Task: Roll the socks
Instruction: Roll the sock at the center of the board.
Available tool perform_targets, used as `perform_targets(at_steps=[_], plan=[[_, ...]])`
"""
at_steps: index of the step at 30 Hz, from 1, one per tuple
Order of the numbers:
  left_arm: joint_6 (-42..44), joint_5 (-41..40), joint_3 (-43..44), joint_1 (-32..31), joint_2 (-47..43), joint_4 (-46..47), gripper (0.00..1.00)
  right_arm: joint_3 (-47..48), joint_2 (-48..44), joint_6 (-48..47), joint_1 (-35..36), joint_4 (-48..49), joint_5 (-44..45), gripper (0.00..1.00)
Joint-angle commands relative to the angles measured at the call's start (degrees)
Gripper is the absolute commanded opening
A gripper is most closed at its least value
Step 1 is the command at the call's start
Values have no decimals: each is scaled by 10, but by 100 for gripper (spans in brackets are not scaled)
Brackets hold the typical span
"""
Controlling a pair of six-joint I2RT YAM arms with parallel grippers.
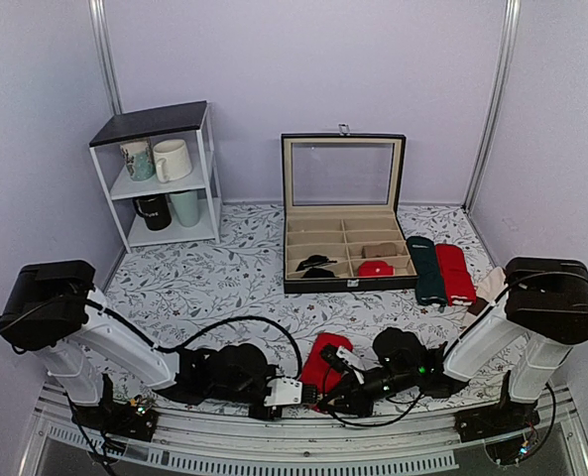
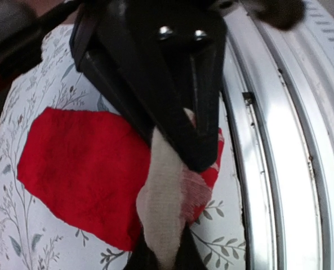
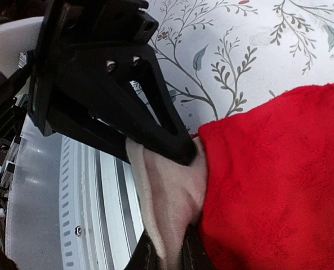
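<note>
The red socks (image 1: 321, 361) lie on the flowered cloth near the table's front edge, between my two grippers. In the left wrist view the red knit (image 2: 82, 169) spreads left and my left gripper (image 2: 172, 185) is shut on the beige end (image 2: 164, 208). In the right wrist view my right gripper (image 3: 175, 197) is shut on the beige end (image 3: 172, 191), with the red knit (image 3: 274, 180) to the right. In the top view the left gripper (image 1: 292, 391) and the right gripper (image 1: 325, 389) meet at the socks' near end.
An open display box (image 1: 345, 253) holds small rolled items at the back. A dark green sock (image 1: 427, 270) and a plain red sock (image 1: 455, 272) lie to its right. A white shelf with mugs (image 1: 165, 178) stands back left. The metal rail (image 2: 279, 169) runs along the front edge.
</note>
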Motion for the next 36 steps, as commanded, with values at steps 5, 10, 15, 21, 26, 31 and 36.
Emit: perform_targets(at_steps=[5,10,15,21,26,31,36], plan=[[-48,52,36,-4,9,-85,0,-4,2,-4,4,-170,22,24],[-115,119,63,20,30,-167,0,-13,-119,-31,4,-224,123,39],[-161,167,73,43,70,-200,0,-51,-247,-104,38,-212,253,46],[-192,215,81,68,111,-211,0,-53,-220,-280,170,-133,415,49],[-199,236,81,76,121,-211,0,-22,-151,-313,191,-141,438,49],[-198,247,81,79,124,-210,0,-27,-143,-303,190,-147,444,48],[-193,257,77,81,118,-204,0,-14,-120,-280,190,-182,432,44]])
